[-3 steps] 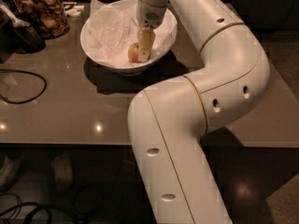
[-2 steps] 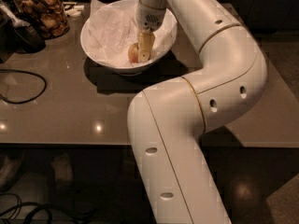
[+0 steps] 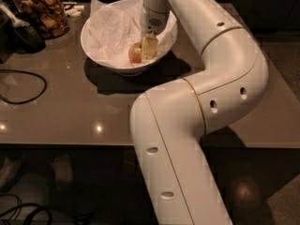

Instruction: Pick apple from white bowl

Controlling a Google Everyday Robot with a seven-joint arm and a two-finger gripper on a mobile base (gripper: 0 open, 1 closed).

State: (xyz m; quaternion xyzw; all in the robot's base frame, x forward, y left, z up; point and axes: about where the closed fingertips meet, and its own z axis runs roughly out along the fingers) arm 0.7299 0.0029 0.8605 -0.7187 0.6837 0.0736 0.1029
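Tool down in the bowl, apple at its nine o'clock (grip: can't tell), where a nudge could roll it away.

Bowl on counter, toward rear edge. Crumpled paper in bowl, lining it. Apple in bowl, on paper, right of bowl's centre. Gripper inside bowl, coming down from above, right against apple's right side. Arm right of bowl, curving round in front of bowl. Snack jar left of bowl, slightly behind, near. Cable on counter, left-front of bowl, well apart.
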